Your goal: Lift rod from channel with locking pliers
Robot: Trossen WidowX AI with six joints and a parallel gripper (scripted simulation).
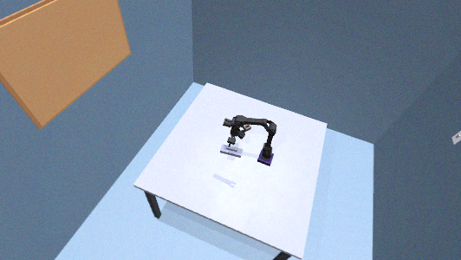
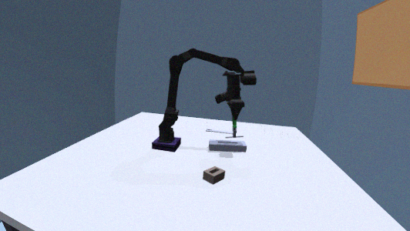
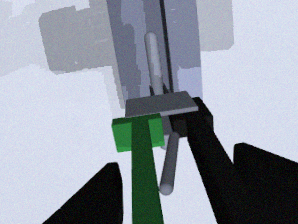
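Observation:
My gripper [image 1: 231,139] [image 2: 235,115] [image 3: 177,163] is shut on the locking pliers [image 2: 234,124] [image 3: 145,175], which have one green and one black handle and point down. The grey rod [image 2: 240,136] [image 3: 154,65] is crosswise at the pliers' jaws, nearly level, with both ends sticking out. It hangs a little above the pale grey channel block [image 1: 224,152] [image 2: 216,147] [image 3: 186,30], with a visible gap below it in the exterior view. The brown holster [image 2: 208,177] [image 1: 247,127] stands with its slot empty. Whether the handles are locked cannot be seen.
The arm's purple base [image 1: 265,159] [image 2: 166,145] stands beside the channel block. A thin pale strip [image 1: 224,180] shows on the white table [image 1: 269,208] [image 2: 115,200], on the other side of the block from the holster. An orange-brown panel [image 1: 65,56] [image 2: 385,50] is beyond the table.

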